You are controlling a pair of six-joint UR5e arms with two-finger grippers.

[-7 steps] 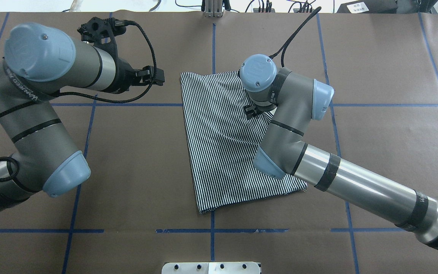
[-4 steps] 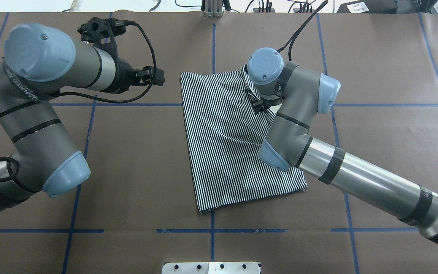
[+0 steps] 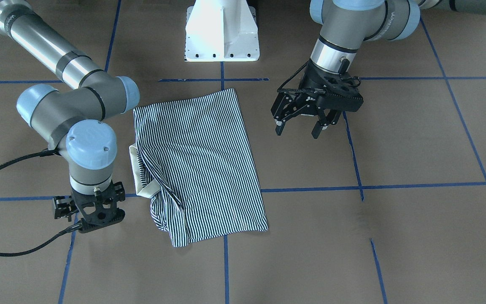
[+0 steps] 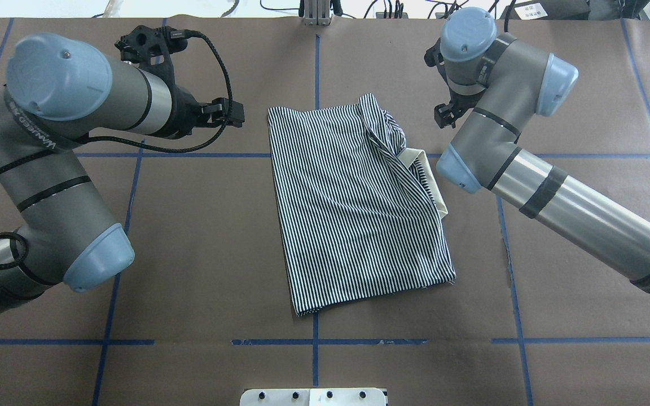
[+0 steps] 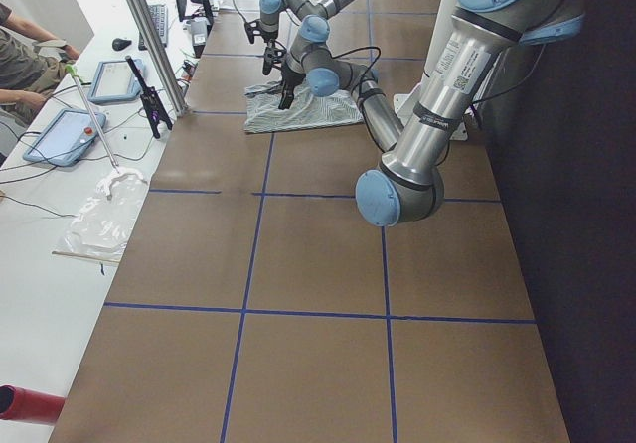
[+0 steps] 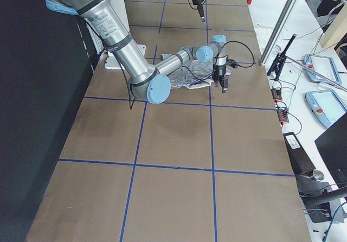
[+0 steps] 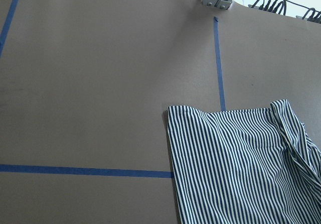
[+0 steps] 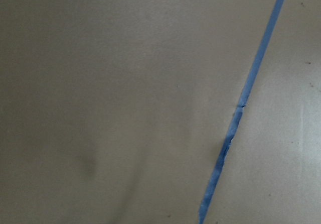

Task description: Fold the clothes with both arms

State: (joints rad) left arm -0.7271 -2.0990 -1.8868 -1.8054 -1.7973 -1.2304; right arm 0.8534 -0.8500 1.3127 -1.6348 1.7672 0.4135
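Shirt (image 4: pixel 347 214) is seen folded at centre. Left gripper (image 3: pixel 297 131) is held clear, fingers apart, probably for the next fold. Right gripper (image 3: pixel 92 209) finger state cannot be told.

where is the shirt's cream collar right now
Overhead view: the cream collar sticks out along the right edge of the striped shirt, near its far corner, beside the right arm.

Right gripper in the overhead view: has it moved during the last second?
Yes. The right gripper moved off the striped shirt, toward the view's upper right, closer to the vertical blue tape line.
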